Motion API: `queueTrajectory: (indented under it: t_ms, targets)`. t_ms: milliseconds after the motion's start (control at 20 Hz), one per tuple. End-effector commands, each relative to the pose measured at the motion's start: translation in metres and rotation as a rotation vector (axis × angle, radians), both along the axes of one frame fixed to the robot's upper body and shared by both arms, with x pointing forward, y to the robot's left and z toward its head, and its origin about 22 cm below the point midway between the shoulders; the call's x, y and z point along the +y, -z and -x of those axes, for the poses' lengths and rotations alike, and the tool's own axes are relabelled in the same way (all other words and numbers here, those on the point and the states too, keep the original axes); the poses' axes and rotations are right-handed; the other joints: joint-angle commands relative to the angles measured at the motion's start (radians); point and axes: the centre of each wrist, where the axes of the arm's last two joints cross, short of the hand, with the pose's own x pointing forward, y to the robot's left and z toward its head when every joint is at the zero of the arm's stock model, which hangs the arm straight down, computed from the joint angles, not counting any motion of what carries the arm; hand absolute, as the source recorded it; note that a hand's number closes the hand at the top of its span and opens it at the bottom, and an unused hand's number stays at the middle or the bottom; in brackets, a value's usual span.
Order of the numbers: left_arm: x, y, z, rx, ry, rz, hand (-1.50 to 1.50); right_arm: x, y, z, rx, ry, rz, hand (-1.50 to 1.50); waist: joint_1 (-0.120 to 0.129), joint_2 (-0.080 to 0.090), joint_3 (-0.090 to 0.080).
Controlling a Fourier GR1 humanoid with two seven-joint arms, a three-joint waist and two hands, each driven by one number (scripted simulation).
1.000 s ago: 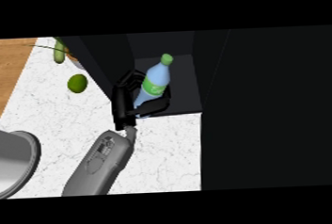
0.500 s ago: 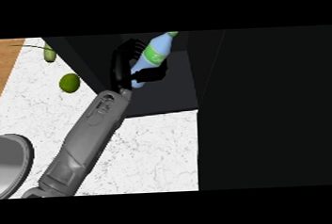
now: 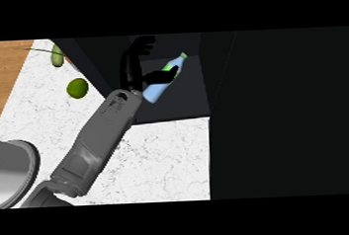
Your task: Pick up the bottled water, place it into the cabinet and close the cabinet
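Reaching deeper into the dark open cabinet (image 3: 184,97), the black left hand (image 3: 135,67) has let go of the clear green-labelled water bottle (image 3: 165,80), tilted inside.

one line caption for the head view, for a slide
Left hand inside the dark cabinet, thumb across a tilted water bottle; a lime lies on the counter.

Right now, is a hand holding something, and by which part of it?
No, the left hand has let go of the water bottle, with the thumb across the green label.
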Motion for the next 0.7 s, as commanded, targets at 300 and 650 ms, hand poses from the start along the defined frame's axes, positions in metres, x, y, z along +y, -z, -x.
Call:
queueTrajectory:
  t_ms: [300,650]
  targets:
    - [0.031,0.012,-0.008,0.052,-0.089,-0.057,-1.5,-0.008,0.007,0.005,-0.014,-0.005,0.007,-1.5,-0.022,0.033,-0.011]
    - [0.041,-0.007,-0.017,-0.021,-0.006,0.042,-1.5,-0.008,0.01,0.004,-0.006,-0.006,0.015,-1.5,-0.001,0.025,-0.011]
